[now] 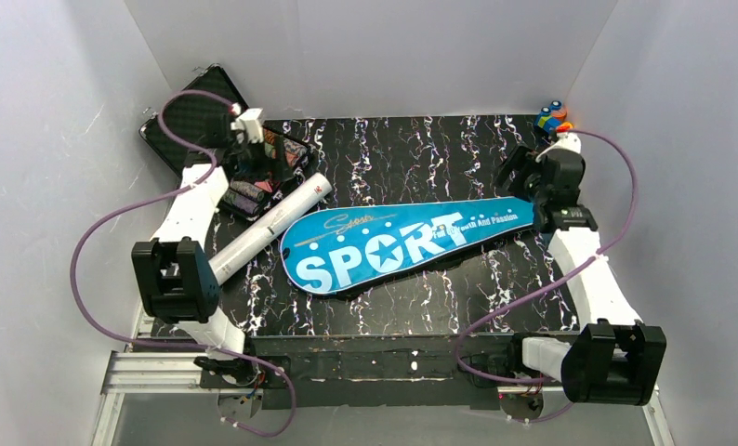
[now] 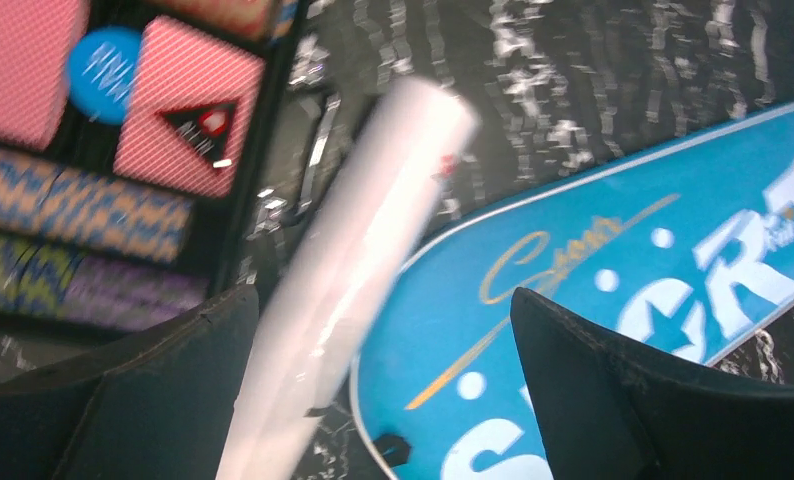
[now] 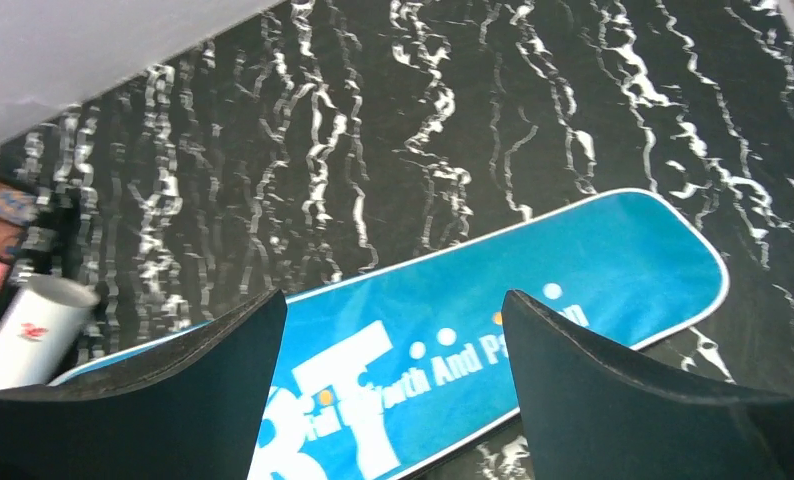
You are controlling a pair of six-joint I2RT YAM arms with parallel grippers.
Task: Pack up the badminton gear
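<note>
- Left pincer (image 2: 383, 292): spread full wide, nothing held.
- Right pincer (image 3: 391, 295): likewise wide open and empty, hanging over the table (image 1: 393, 158).
- Straight under the left pincer: long white tube (image 1: 268, 228), lying nearer the left finger than the right.
- Under the right finger of that pincer: rounded wide end of the blue SPORT racket bag (image 1: 393, 246), just beside the tube; touching or not, cannot tell.
- Outboard of its left finger: open poker-chip case (image 2: 73, 210), near the tube's far end.
- Under the right pincer, between both fingers: narrow end of the bag, flat on the table.
- No rackets or shuttlecocks in sight; presumably already inside, cannot confirm. Zip state not readable either.
- Judged step in hand: the tube, the only loose piece of gear.
- To do it well: centre the left pincer across the tube, jaws square to its long axis, somewhere mid-length for balance.
- Drop straight down; keep the right finger off the bag rim and the left finger clear of the chip case.
- Close gently: smooth round wall, likely to roll or slip.
- Pin the bag's narrow end with the right pincer if the bag needs opening.
</note>
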